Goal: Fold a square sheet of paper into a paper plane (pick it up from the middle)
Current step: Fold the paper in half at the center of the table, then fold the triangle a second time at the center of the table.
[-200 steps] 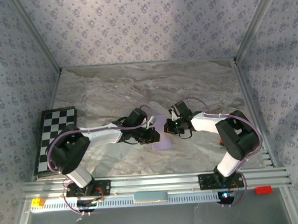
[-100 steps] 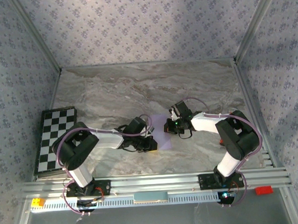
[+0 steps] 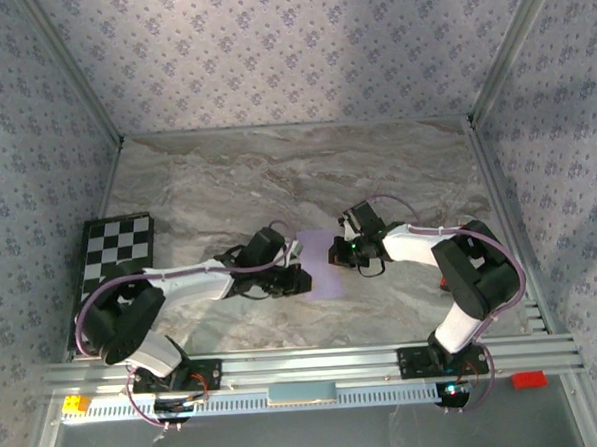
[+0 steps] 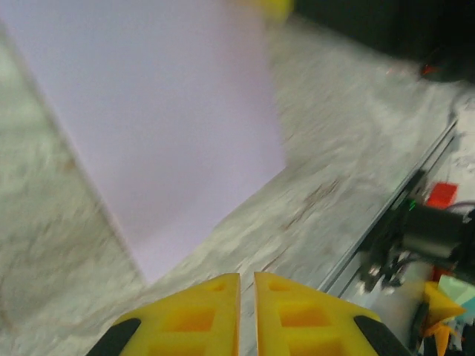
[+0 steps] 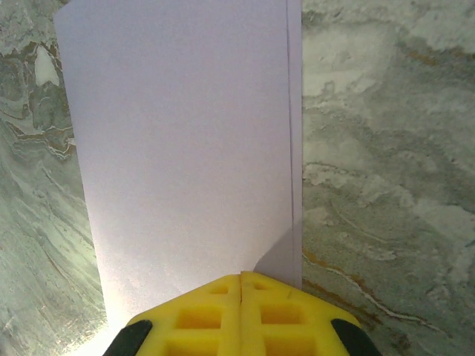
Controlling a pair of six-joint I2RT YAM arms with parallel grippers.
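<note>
"Square sheet of paper (image 3: 321,265) — where?"
"Flat on the marble table (image 3: 206,178), about midway between its left and right edges, nearer the near edge than the far. Doubled over, judging from the right wrist: two layers, one long edge peeking past the other."
"Left gripper (image 4: 247,285)?"
"Low over the table, just beside the sheet's left edge and apart from it. Fingers (image 4: 193,319) drawn almost together, a thin slit between, nothing in it."
"Right gripper (image 5: 241,285)?"
"At the sheet's right edge, tips over the paper. Pressed fully together — pinching it or only resting on it, cannot tell."
</note>
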